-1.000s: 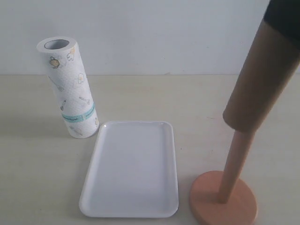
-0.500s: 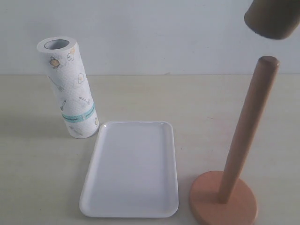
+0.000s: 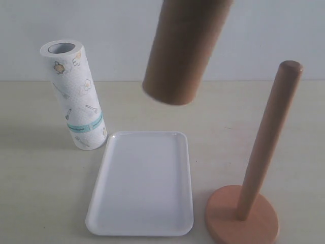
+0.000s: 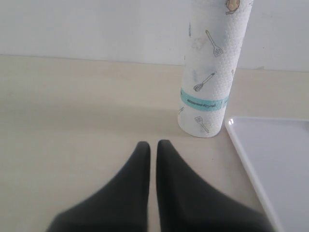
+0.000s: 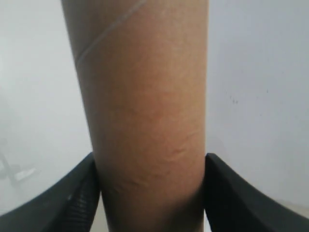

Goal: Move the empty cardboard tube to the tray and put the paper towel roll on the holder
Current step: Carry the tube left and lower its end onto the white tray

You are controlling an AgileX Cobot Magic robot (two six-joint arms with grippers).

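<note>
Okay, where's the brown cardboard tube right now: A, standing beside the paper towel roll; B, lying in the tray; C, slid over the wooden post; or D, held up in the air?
D: the right gripper clamps the cardboard tube, which hangs clear of tray and holder.

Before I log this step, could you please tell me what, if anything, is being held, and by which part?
The right gripper holds the empty cardboard tube, jaws on opposite sides of its upper part. The left gripper holds nothing.
</note>
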